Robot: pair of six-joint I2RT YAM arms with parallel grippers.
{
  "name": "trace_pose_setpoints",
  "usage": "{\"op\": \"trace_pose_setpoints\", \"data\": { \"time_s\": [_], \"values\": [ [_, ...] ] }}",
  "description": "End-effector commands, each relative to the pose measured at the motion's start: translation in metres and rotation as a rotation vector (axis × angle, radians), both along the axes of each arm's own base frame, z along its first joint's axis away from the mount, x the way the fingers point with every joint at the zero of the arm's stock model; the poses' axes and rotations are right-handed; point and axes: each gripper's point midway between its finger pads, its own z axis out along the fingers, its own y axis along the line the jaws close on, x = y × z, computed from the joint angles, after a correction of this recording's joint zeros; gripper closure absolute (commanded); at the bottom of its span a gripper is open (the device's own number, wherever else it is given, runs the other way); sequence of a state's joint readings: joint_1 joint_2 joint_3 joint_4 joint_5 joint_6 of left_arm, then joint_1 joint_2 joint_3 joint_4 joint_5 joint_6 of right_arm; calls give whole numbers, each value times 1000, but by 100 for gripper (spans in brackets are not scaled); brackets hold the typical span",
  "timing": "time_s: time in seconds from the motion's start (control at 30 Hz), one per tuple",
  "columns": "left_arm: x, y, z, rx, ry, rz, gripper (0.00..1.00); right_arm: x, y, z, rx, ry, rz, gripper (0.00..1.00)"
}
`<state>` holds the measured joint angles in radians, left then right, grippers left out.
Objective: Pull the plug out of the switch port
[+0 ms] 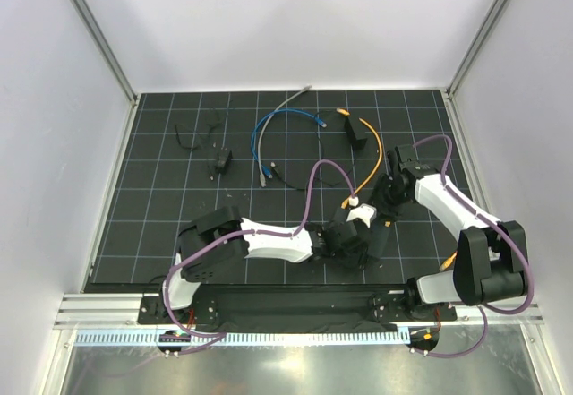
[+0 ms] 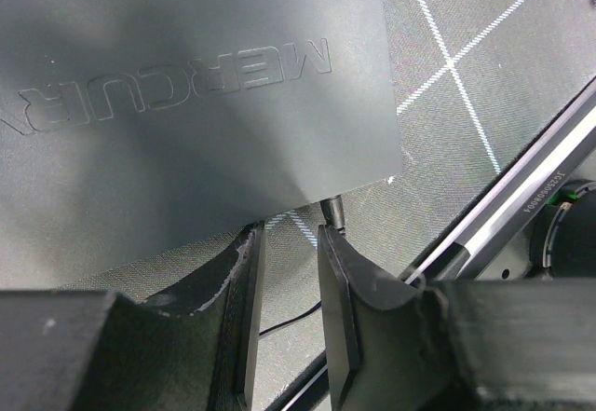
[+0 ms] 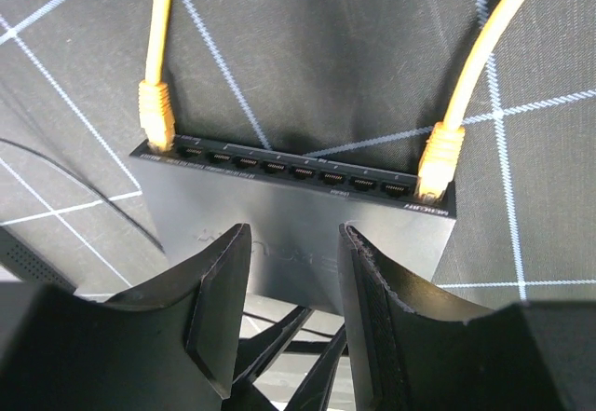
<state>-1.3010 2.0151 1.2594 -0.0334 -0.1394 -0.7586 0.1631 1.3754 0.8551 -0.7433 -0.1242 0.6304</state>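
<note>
Only the right wrist view shows orange plugs [image 3: 155,113] at both ends of the switch port row [image 3: 293,171]. The right gripper [image 3: 293,234] is spread wide; the left gripper [image 2: 287,232] is open too.

Left plug [image 3: 155,113], right plug [image 3: 440,159] block switch [image 3: 289,229] end ports; middle ports [image 3: 293,171] clear, reachable between orange cables [image 3: 160,20].

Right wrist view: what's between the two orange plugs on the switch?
A row of empty ports along the switch; nothing is plugged in between the left orange plug and the right orange plug. Clear in the right wrist view.
</note>
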Motion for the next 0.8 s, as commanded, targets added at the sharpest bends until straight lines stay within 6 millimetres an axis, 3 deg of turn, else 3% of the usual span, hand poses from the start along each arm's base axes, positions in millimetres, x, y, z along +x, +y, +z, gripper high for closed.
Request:
{"op": "trace_pose_setpoints", "data": {
  "time_s": [0.0,0.27,0.63,0.77],
  "values": [
    [-6,-4,-4,-7,5,-4,67,7,4,20,26,-59,16,51],
    [-10,-6,16,-76,3,4,66,3,7,21,45,-61,38,51],
    [-4,-1,18,-63,-6,57,66,-2,9,19,56,-54,51,51],
    [-7,-11,13,-61,6,19,65,-1,10,19,59,-58,55,51]
  ]
}}
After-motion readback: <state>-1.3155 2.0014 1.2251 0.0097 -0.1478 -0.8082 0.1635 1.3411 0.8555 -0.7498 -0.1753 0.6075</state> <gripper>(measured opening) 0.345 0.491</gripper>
